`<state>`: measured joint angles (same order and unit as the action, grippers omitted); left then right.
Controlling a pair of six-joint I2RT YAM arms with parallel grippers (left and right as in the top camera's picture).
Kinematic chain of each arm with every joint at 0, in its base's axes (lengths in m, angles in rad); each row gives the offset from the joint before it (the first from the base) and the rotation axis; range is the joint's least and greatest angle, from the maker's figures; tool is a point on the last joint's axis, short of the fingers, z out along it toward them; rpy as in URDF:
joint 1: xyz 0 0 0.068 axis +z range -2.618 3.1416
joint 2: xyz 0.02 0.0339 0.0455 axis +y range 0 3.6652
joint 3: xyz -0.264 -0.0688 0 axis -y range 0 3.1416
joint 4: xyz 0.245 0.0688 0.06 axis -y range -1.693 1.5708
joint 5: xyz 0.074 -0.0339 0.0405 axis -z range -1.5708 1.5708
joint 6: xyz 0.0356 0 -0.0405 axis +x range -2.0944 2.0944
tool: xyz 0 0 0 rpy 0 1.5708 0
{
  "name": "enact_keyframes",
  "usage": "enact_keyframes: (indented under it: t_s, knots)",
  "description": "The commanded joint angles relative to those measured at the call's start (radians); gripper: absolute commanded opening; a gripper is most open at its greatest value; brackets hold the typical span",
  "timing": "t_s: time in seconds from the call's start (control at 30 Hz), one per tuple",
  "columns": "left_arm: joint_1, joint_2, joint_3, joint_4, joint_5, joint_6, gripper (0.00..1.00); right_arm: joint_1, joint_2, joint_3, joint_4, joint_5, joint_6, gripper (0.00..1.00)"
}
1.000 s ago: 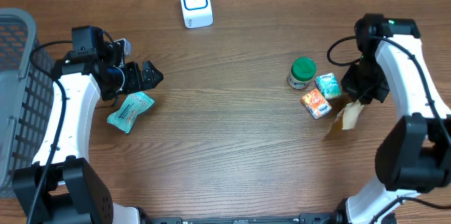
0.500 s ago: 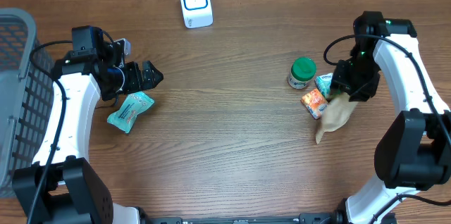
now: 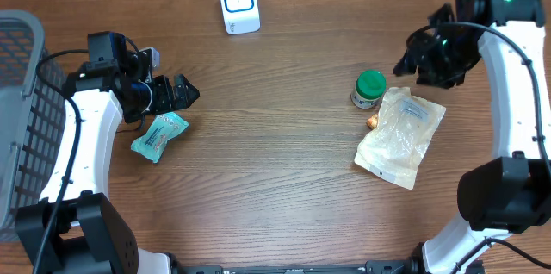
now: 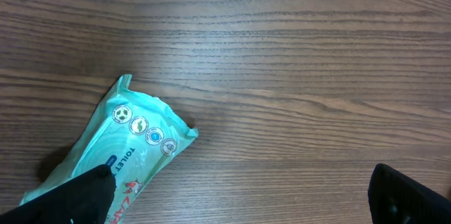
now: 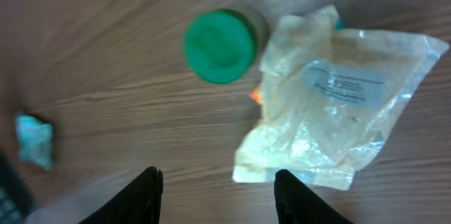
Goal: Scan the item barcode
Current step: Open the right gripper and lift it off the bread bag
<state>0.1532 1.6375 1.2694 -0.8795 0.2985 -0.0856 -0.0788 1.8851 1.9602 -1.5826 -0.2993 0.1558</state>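
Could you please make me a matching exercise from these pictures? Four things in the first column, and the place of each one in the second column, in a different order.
Things:
1. white scanner
2. green-lidded jar
3. clear pouch
4. teal packet

Places:
A. close to the left gripper
B. at the far edge of the table, near the middle
C. lying flat on the right side, label up
D. upright, beside the pouch

Pairs: 1-B, 2-D, 3-C, 4-A
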Motion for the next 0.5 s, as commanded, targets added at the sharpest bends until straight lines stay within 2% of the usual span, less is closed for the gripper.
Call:
enact_keyframes:
  t_s: [0.0,0.27,0.47]
  knots:
    - [0.003,-0.001,0.009,0.001,-0.003,0.011,0.99,0.003,-0.006,0.066,-0.01,-0.085,-0.012,0.5]
    - [0.003,-0.001,0.009,0.001,-0.003,0.011,0.99,0.16,-0.006,0.068,0.034,-0.143,-0.04,0.51]
    - [0.003,-0.001,0.009,0.001,-0.003,0.011,0.99,0.287,-0.006,0.06,0.091,-0.046,-0.048,0.61]
